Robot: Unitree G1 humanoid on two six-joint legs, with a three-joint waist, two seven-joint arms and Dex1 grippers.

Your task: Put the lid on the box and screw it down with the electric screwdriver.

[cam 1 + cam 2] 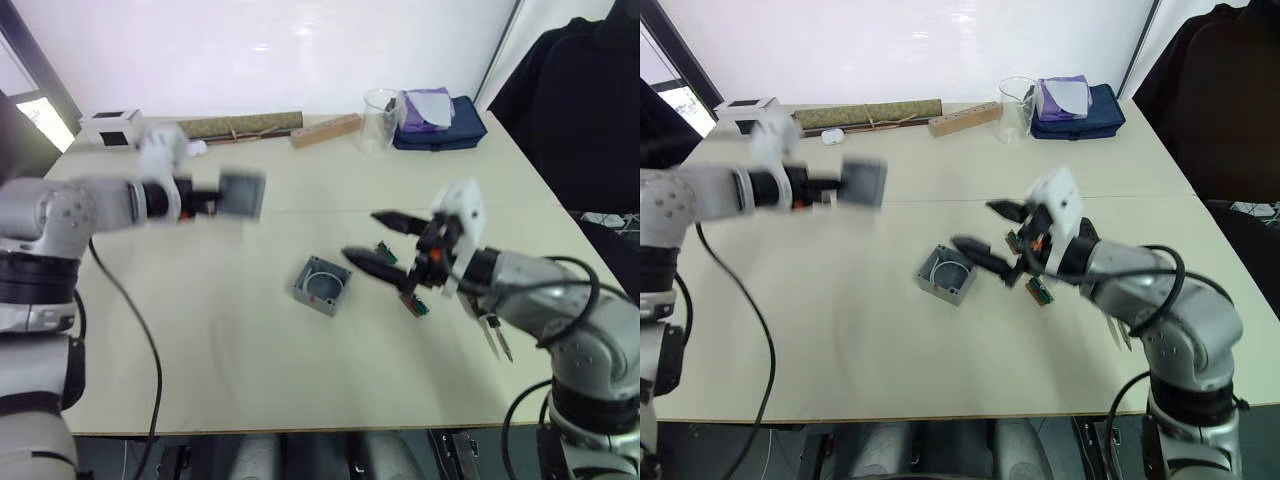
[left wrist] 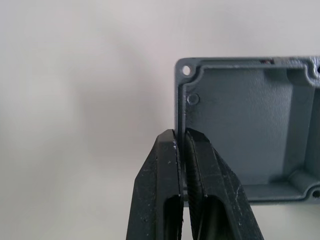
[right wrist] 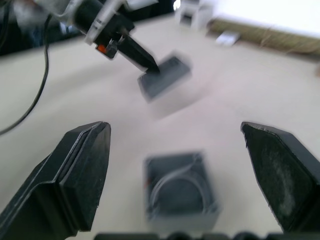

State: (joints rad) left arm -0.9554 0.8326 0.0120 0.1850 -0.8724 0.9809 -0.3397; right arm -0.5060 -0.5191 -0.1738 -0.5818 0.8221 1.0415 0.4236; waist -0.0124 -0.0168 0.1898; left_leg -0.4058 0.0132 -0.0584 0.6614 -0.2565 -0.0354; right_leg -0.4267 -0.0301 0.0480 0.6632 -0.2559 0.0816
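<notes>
Currently the left pincer is pressed together on one wall of the lid, fingers either side of the rim near a corner screw hole, so the recessed inside faces the wrist camera. An edge grip leaves the lid's face free, but setting it flat onto the box like this would get the finger inside the recess trapped underneath. It hangs above the counter, upper left of the frame, well apart from the box. The box sits open side up at centre frame, white wire loop visible inside. The right pincer is spread wide and empty, just right of the box and aimed at it; my read is it's there to take the lid from the left pincer. Small green parts lie on the counter under that arm. I can't pick out the electric screwdriver for certain. Glass beaker, blue pouch and brown roll sit along the far edge, out of the way.
</notes>
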